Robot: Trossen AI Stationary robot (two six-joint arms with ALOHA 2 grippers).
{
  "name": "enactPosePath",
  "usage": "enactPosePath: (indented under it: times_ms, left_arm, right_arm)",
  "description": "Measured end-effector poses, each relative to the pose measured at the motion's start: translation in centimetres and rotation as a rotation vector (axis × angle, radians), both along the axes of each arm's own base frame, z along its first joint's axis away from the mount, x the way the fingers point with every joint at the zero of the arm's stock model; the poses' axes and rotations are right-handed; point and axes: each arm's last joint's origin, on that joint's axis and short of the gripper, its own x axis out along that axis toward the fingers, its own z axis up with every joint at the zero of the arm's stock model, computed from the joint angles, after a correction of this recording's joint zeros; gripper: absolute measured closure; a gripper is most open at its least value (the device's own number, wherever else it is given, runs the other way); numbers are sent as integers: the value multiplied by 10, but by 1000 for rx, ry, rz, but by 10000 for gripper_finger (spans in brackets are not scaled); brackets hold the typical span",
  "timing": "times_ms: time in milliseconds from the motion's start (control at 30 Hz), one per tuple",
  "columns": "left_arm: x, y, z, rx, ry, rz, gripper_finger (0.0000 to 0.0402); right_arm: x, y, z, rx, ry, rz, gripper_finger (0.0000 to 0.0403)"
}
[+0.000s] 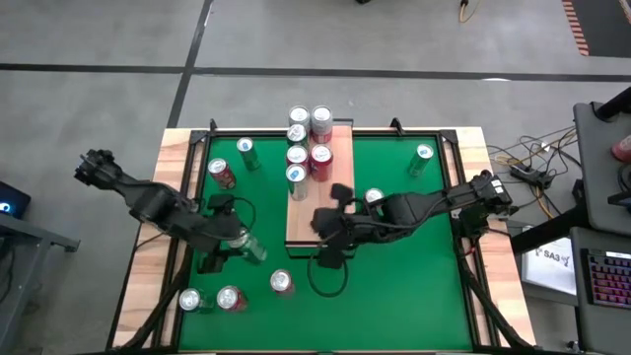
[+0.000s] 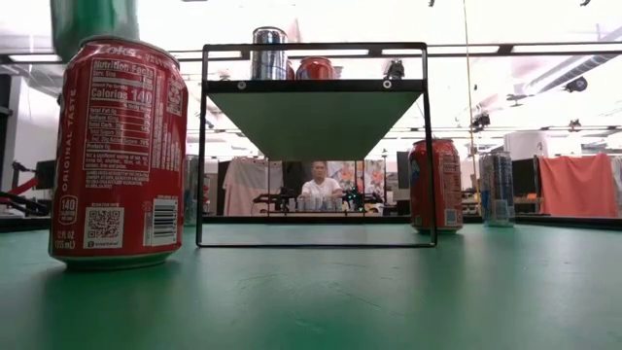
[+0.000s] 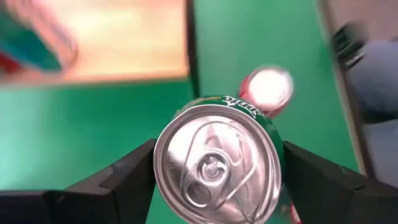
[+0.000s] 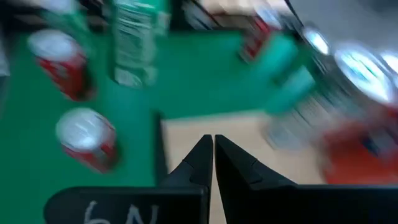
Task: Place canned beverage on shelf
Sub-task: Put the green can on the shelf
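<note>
shelf (image 1: 317, 187) far half crowded with cans (image 1: 308, 148) — near half seemingly bare

You are looking down at a green table surface (image 1: 414, 286) sitting inside a pale wooden rim (image 1: 148, 286), with grey floor (image 1: 296, 39) stretching beyond it and a dark line (image 1: 187, 79) running across that floor. Loose cables (image 1: 527, 158) are lying off the right edge, near a keyboard (image 1: 603, 281). At table height, a person (image 2: 318, 185) is sitting far back in the room, and an orange cloth (image 2: 575, 185) is hanging at the right.
</note>
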Motion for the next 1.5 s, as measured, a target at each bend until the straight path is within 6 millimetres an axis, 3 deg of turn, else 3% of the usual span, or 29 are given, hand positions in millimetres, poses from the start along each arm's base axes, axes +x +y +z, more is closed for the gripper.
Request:
enactPosePath:
  times_ms: [200,333,433,567,867,1033,1500]
  left_arm:
    - [-3,-15,37,44,-123,-93,120]
    - [2,-20,44,68,-132,-129,120]
    - [6,-22,43,103,-124,-157,120]
    - [13,-28,39,145,-107,-193,120]
    - [28,-36,31,272,-123,-230,120]
    - [36,-41,29,303,-144,-247,120]
    - [52,-50,29,353,-233,-264,120]
  right_arm:
    - [21,7,-9,-68,-205,133,394]
    - [26,6,-9,-59,-281,169,387]
    - [28,5,-7,16,-311,211,362]
    - [28,6,-7,79,-303,243,296]
    - [31,4,-19,173,-237,237,106]
    - [38,6,-31,176,-202,247,41]
    - [46,5,-41,191,-183,288,34]
